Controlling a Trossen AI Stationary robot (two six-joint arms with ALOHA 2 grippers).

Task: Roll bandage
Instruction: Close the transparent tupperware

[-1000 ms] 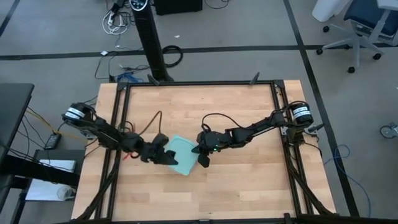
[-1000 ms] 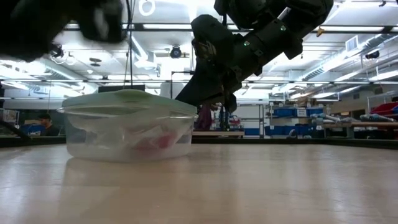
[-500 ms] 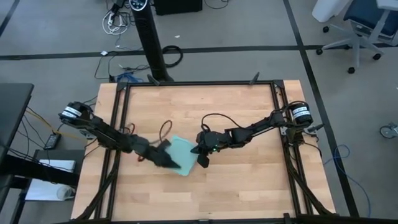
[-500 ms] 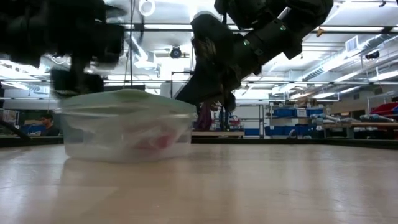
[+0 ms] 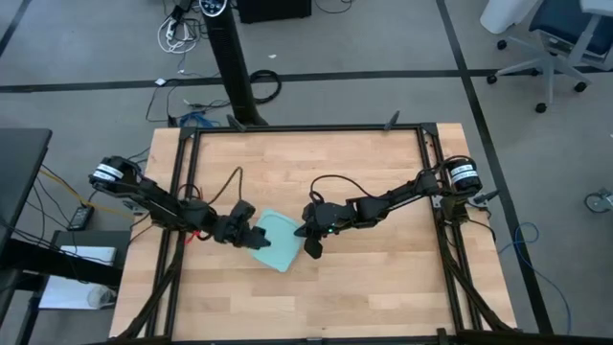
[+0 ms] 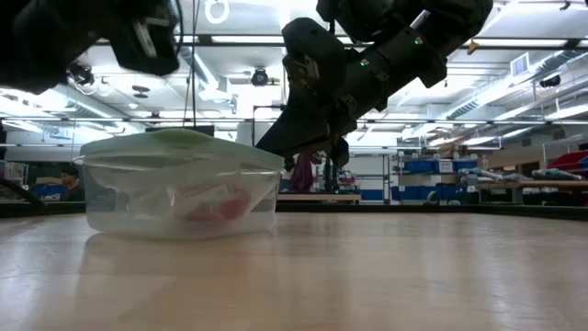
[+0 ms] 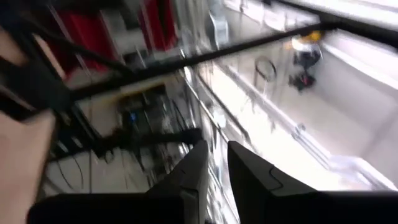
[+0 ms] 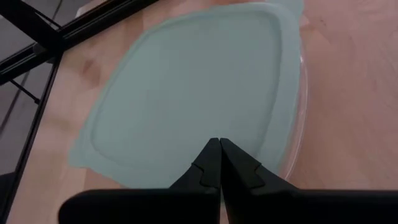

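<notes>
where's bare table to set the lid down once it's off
Free: the far strip of the table between the container and the back frame rail, and the near strip toward the front edge. Crowded: the middle, where the left gripper and the shut right gripper flank the lidded container.

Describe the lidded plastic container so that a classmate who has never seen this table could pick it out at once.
Start at the wooden table and look near its middle, between the two dark arms. There sits a square container with clear walls and a pale blue-green lid. It is the only box on the table, and something red shows faintly through its wall.
</notes>
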